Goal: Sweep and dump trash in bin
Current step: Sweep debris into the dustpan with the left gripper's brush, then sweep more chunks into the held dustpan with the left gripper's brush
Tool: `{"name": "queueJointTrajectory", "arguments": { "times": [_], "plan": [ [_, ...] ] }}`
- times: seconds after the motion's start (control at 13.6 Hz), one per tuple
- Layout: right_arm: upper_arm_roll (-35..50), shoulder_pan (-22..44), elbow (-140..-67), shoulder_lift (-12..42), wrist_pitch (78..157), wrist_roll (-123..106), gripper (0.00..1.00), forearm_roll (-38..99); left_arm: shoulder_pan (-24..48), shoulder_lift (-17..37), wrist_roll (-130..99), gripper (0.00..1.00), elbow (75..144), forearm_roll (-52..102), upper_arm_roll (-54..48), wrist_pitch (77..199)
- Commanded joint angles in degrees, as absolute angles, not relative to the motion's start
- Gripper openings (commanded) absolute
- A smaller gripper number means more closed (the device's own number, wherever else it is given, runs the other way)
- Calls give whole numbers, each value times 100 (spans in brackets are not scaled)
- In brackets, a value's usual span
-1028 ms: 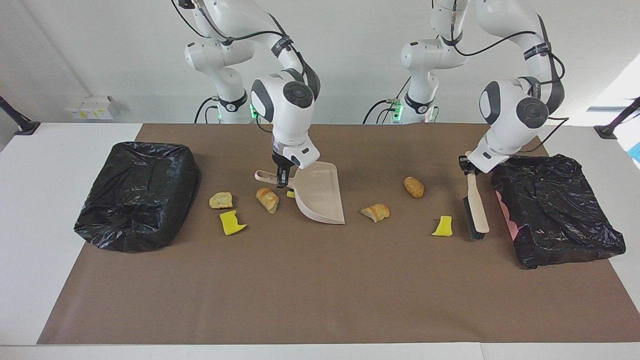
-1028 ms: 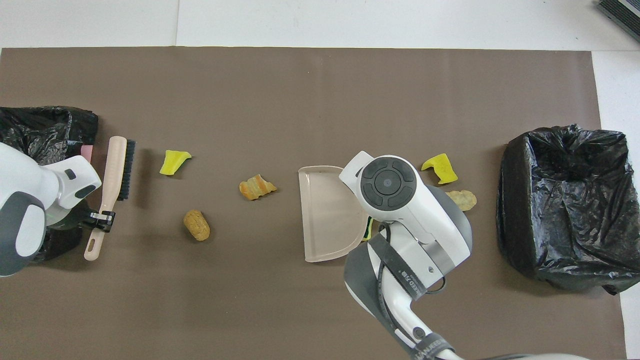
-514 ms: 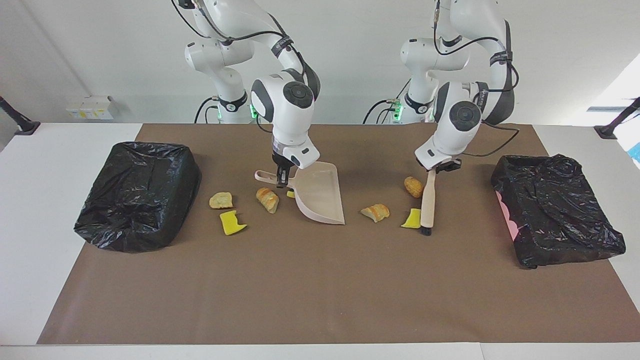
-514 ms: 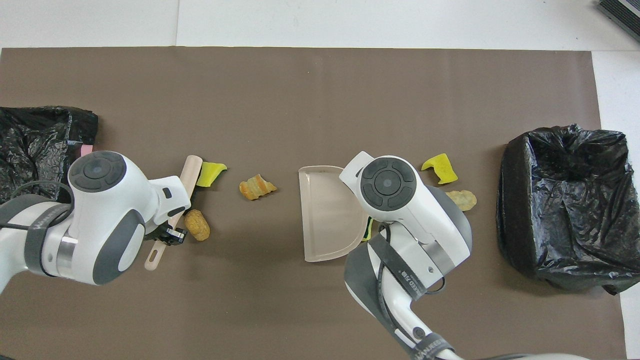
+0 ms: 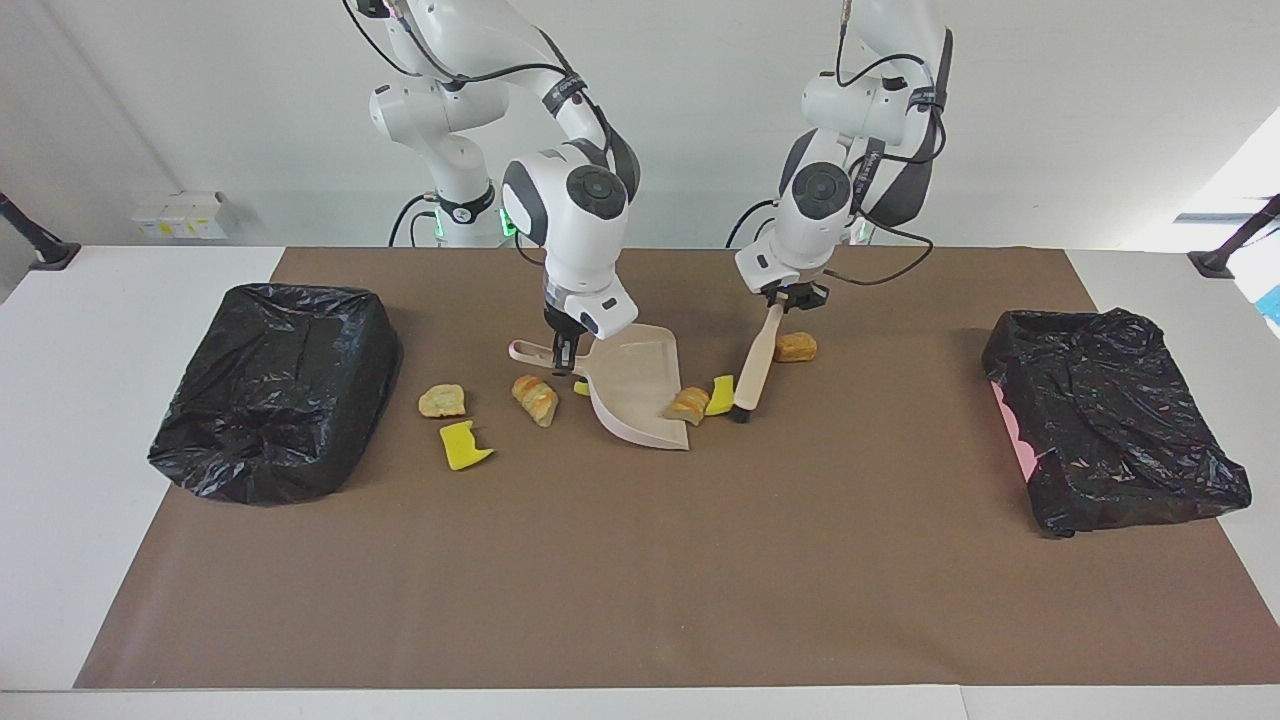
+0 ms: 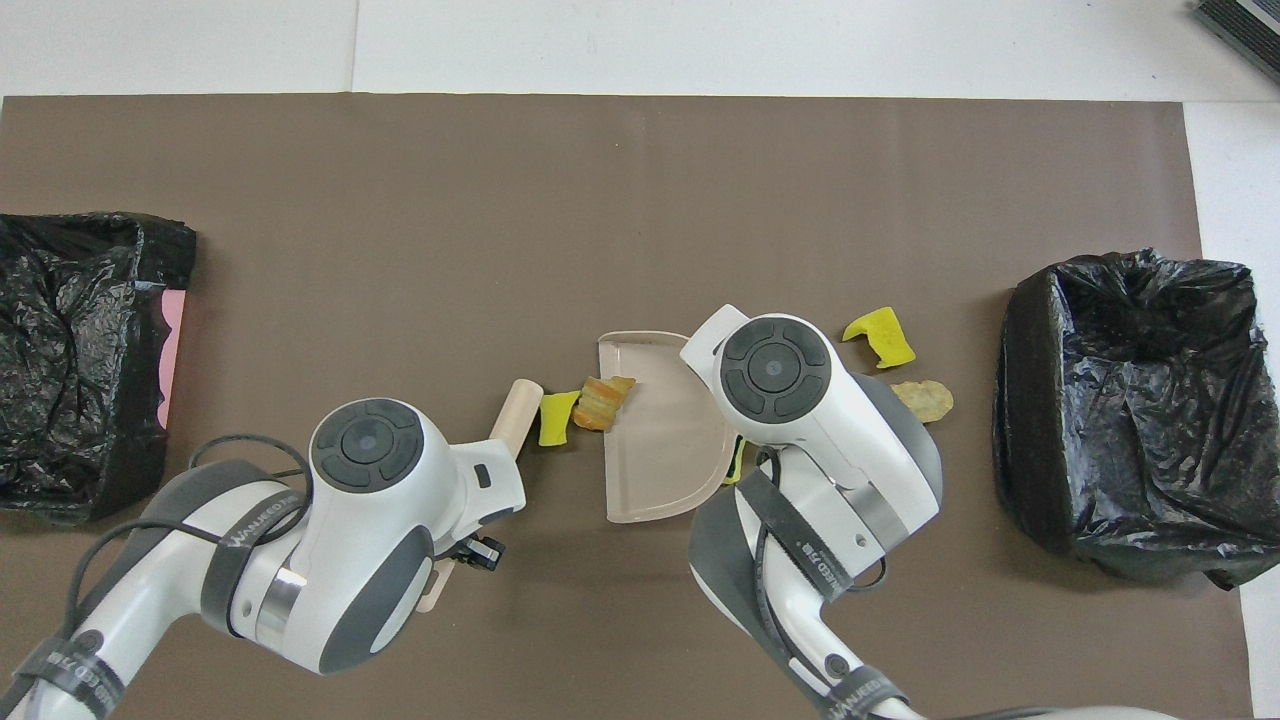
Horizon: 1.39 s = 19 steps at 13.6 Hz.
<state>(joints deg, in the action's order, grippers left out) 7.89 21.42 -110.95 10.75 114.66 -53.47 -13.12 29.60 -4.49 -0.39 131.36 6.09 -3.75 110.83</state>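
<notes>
The trash looks light and soft: foam sponge bits and crumbly bread-like chunks that slide readily on the brown mat [image 5: 640,560] and are better pushed than pinched. The left gripper [image 5: 785,297] is clenched on the brush [image 5: 754,368] by its handle; the right gripper [image 5: 563,352] is clenched on the dustpan [image 5: 640,395] handle, mouth on the mat.

1 bread chunk [image 5: 687,406] sits at the dustpan's lip, 1 yellow sponge bit [image 5: 720,395] lies between it and the brush, and another chunk [image 5: 796,347] rests beside the brush handle, nearer the mat's robot-side edge. 3 scraps, a pale chunk [image 5: 442,400], a yellow sponge piece [image 5: 463,445] and a striped chunk [image 5: 536,398], lie between the dustpan and the bin [image 5: 275,390] at the right arm's end; a small bit [image 5: 581,387] hides by the pan handle.

Compared with 1 second ago, the brush has travelled from the other bin [image 5: 1115,420] toward the mat's middle, carrying 3 scraps along; the dustpan has not moved.
</notes>
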Motion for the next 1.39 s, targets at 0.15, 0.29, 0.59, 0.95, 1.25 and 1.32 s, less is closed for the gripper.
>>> {"name": "queueJointTrajectory", "arguments": {
  "times": [0.15, 0.29, 0.59, 0.95, 1.25, 1.32],
  "plan": [
    [817, 2127, -11302, 958, 11637, -5142, 0, -1372, 3664, -651, -53, 0, 13184, 1466, -290, 11180],
    [817, 2083, -11355, 941, 11724, -5089, 0, -1345, 3884, -659, -262, 0, 13105, 1547, -290, 11101],
    [817, 2083, -11443, 932, 11891, -5080, 0, -1345, 3806, -957, -1492, 0, 12867, 1416, -255, 10110],
    [835, 2144, -11470, 914, 12023, -5212, 0, -1345, 3657, -1616, -3343, 0, 12981, 484, -272, 8554],
    [835, 2337, -11470, 993, 12146, -5396, 0, -1354, 3420, -1758, -4585, 0, 13209, 396, -281, 8499],
    [835, 2355, -11461, 1019, 12207, -5396, 0, -1354, 3410, -1740, -4988, 0, 13410, 396, -290, 8534]
  ]
}}
